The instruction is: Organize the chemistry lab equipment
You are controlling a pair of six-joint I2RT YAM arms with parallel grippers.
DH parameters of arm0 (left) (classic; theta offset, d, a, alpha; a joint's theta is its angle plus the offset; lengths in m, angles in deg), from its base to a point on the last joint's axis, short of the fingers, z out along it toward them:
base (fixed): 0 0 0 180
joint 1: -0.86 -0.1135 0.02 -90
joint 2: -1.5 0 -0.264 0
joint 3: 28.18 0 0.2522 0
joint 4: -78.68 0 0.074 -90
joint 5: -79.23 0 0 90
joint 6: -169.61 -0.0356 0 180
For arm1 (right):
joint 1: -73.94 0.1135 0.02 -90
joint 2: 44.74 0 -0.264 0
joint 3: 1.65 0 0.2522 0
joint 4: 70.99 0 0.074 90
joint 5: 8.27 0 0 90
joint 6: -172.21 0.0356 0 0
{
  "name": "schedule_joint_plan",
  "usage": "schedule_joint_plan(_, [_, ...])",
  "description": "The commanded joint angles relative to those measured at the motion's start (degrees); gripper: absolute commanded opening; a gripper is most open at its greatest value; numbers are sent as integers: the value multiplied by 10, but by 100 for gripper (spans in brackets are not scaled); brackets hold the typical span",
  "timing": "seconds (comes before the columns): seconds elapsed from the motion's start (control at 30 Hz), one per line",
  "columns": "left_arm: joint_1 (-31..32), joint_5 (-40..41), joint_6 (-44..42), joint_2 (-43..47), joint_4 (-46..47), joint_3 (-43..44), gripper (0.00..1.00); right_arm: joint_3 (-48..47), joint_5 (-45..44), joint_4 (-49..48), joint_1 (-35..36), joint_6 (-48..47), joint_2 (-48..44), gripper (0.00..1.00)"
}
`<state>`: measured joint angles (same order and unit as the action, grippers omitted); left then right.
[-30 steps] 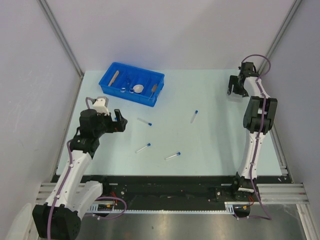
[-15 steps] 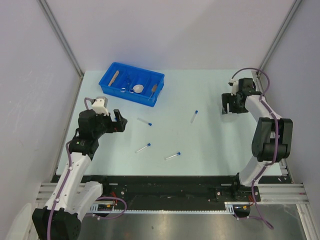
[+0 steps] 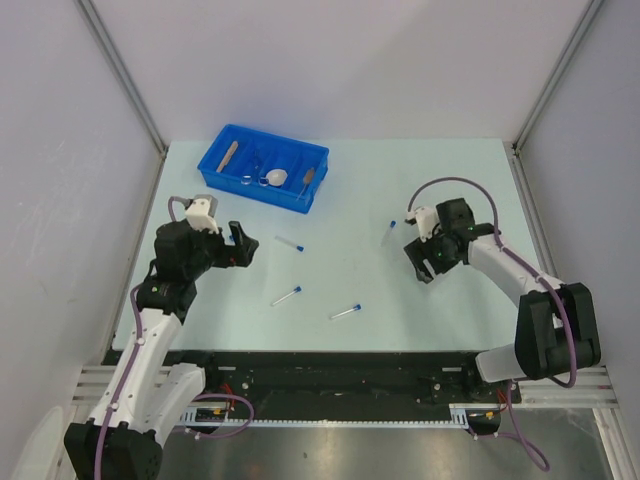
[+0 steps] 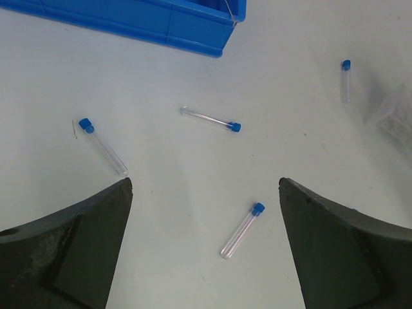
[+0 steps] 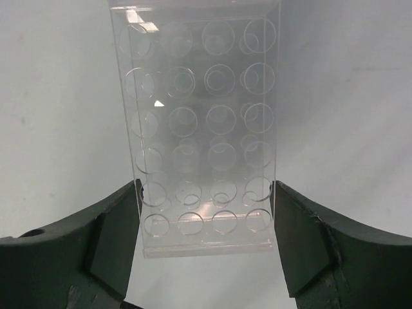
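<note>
My right gripper (image 3: 422, 260) is shut on the clear tube rack (image 5: 201, 129); its two fingers press the rack's sides in the right wrist view (image 5: 206, 219), low over the table's right middle. My left gripper (image 3: 238, 245) is open and empty at the left, its jaws wide apart above the table (image 4: 206, 193). Several blue-capped tubes lie loose on the table (image 3: 290, 243) (image 3: 287, 296) (image 3: 346, 312) (image 3: 388, 232); one shows between the left fingers (image 4: 241, 229) in the left wrist view, but lies well below them. The wooden stick (image 3: 229, 155), tongs (image 3: 255, 158), white dish (image 3: 277, 177) and brown-handled tool (image 3: 308, 178) lie in the blue bin.
The blue compartmented bin (image 3: 213, 172) stands at the back left; its near wall shows in the left wrist view (image 4: 129, 16). Grey walls enclose the table on three sides. The arm bases sit at the near edge.
My right arm has swung from the far right back corner toward the table's middle, carrying the rack. The left arm has barely moved. The tubes lie as before.
</note>
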<state>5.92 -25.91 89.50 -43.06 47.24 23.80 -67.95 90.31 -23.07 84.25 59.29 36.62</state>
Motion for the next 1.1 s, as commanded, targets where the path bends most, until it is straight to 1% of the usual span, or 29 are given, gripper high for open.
schedule_joint_plan(0.0, [-3,-39,-24,13,25,-4,100,32,-28,-14,47,-62,-24,46])
schedule_joint_plan(0.13, [-1,-50,-26,17,30,-6,100,50,-31,-13,93,-109,-22,48])
schedule_joint_plan(0.27, [1,-53,-28,18,30,-6,100,52,25,4,121,-192,-21,51])
schedule_joint_plan(0.3, [2,-55,-28,16,31,-7,100,52,36,12,125,-207,-19,53])
schedule_joint_plan(0.33, [2,-57,-28,17,31,-7,100,51,54,22,125,-251,-16,56])
schedule_joint_plan(0.37, [3,-61,-29,17,32,-7,100,49,83,38,125,-276,-12,57])
schedule_joint_plan(0.47, [7,-97,-32,18,39,-9,100,35,107,65,124,-317,20,59])
schedule_joint_plan(0.57, [18,-138,-37,23,52,-14,100,4,121,113,111,-323,66,63])
schedule_joint_plan(0.6, [21,-147,-38,23,58,-17,100,-11,123,129,103,-324,81,69])
schedule_joint_plan(0.63, [27,-163,-41,22,61,-19,100,-21,135,143,96,-327,107,99])
schedule_joint_plan(0.67, [32,-172,-43,19,62,-19,100,-35,142,159,89,-332,115,100])
schedule_joint_plan(0.73, [46,-195,-49,16,65,-19,99,-38,149,159,80,-334,112,100])
schedule_joint_plan(0.8, [62,-206,-53,10,63,-19,98,-39,148,149,77,-331,98,100])
schedule_joint_plan(0.87, [94,-213,-62,0,63,-21,98,-41,153,144,68,-327,68,100])
schedule_joint_plan(0.9, [107,-212,-65,-4,62,-21,98,-45,157,145,67,-326,58,100])
schedule_joint_plan(0.93, [132,-207,-72,-7,60,-22,97,-48,164,145,58,-325,46,100])
schedule_joint_plan(1.07, [197,-162,-90,-37,48,-21,95,-60,187,145,42,-318,-28,100])
